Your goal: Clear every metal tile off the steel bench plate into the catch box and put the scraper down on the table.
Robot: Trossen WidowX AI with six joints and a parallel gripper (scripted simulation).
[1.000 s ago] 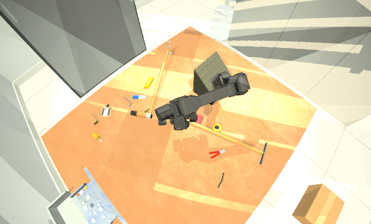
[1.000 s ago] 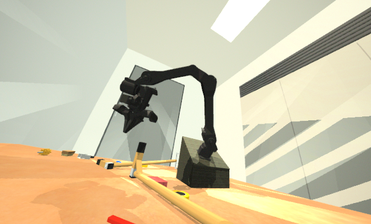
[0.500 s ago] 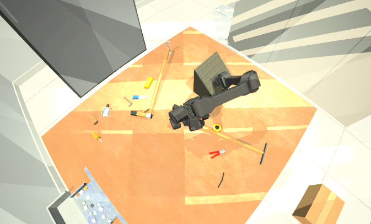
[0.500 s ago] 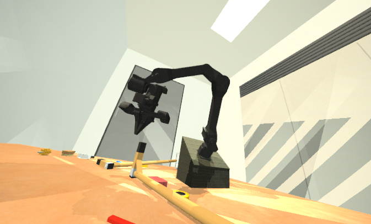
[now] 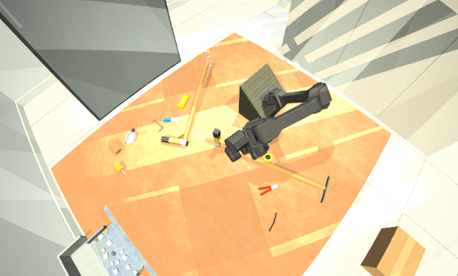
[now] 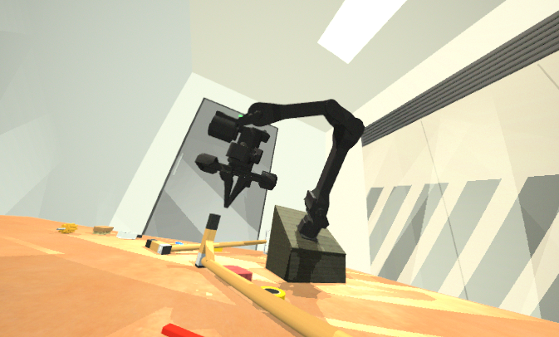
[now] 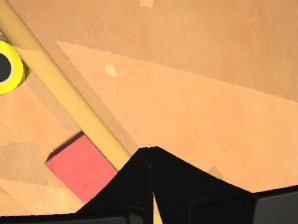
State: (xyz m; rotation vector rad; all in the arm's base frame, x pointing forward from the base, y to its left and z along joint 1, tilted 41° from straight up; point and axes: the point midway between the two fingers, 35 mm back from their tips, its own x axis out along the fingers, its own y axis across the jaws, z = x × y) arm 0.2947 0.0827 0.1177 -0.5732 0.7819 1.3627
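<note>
The long scraper [image 5: 294,175] [image 6: 252,290] [image 7: 75,102] lies on the table, its wide dark blade [image 5: 325,189] toward the right edge and its upright black-capped grip [image 5: 216,133] [image 6: 211,230] near the arm. My gripper [image 6: 226,206] [image 7: 149,156] is shut and empty, in the air above the grip end of the scraper; in the top view its tips are hidden under the arm. The steel bench plate [image 5: 120,230] at the lower left holds several small tiles [image 5: 109,243], mostly white. The catch box [image 5: 86,255] adjoins its left end.
A red block [image 6: 239,272] [image 7: 82,167] and a yellow tape roll [image 5: 271,160] [image 7: 19,70] lie beside the scraper handle. Red pliers [image 5: 265,187] and a thin dark rod [image 5: 274,221] lie nearer the front. A second long-handled tool [image 5: 197,97] with a forked head lies farther left.
</note>
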